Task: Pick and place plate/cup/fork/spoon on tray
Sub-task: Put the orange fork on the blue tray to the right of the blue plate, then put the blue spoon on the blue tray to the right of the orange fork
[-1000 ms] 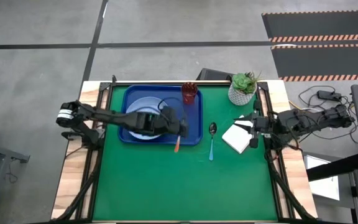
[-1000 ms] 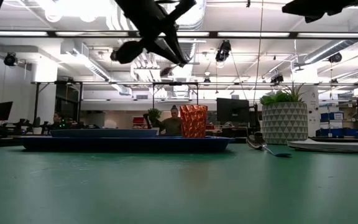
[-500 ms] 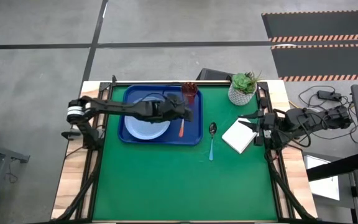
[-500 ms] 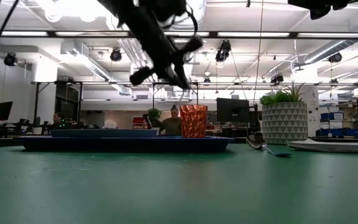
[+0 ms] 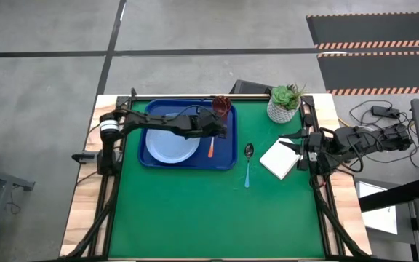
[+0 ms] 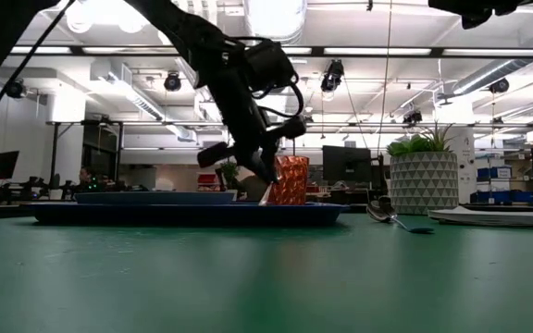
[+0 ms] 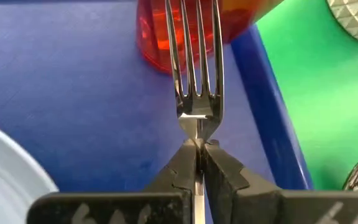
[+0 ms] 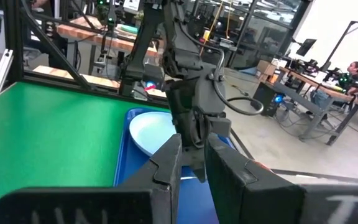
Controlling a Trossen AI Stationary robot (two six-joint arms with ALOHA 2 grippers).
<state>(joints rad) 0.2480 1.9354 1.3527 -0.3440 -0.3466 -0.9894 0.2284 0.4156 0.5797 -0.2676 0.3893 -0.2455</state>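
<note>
Change: the left gripper (image 7: 197,163), clamped on the fork (image 7: 194,68), has carried it over the tray toward the cup, and lower.
Meaning: fork likely close to release.
Plate (image 5: 172,142): on tray, left.
Cup (image 5: 221,108): tray's far right corner, just beyond the tines; collision risk.
Spoon (image 5: 247,164): on table, right of tray.
Right gripper (image 8: 192,167): waiting at right edge, fingers slightly apart, empty.
Nearby: white notepad (image 5: 280,158), potted plant (image 5: 284,102).

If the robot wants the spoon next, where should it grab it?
Probably by the light-blue handle of the spoon, coming straight down from above. It lies flat on the green table between the tray and the white notepad, and the handle is long and straight, with open mat on both sides for the fingers.
</note>
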